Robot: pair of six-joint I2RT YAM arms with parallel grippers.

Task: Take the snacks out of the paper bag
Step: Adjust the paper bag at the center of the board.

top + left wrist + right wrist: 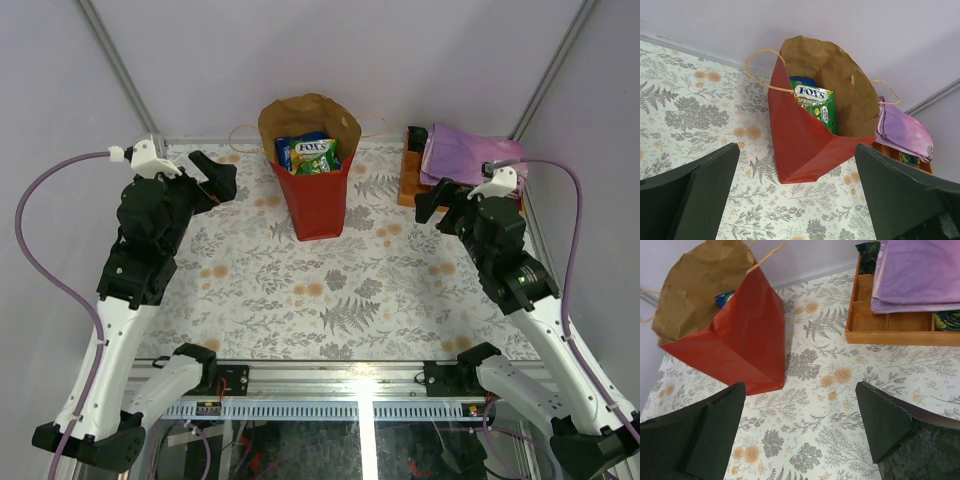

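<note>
The paper bag (315, 195), red outside and brown inside, stands upright at the back middle of the table, open at the top. Inside it I see a green Fox's pack (317, 155) and a blue packet (284, 150) behind it. The bag (805, 140) and the green Fox's pack (817, 102) also show in the left wrist view, and the bag (740, 340) in the right wrist view. My left gripper (218, 180) is open and empty, left of the bag. My right gripper (432, 200) is open and empty, right of the bag.
An orange wooden tray (408, 185) with a folded purple cloth (465, 150) on it stands at the back right; both show in the right wrist view, the tray (890, 332) and the cloth (920, 275). The table has a floral cover (300, 290). Grey walls close the back and sides.
</note>
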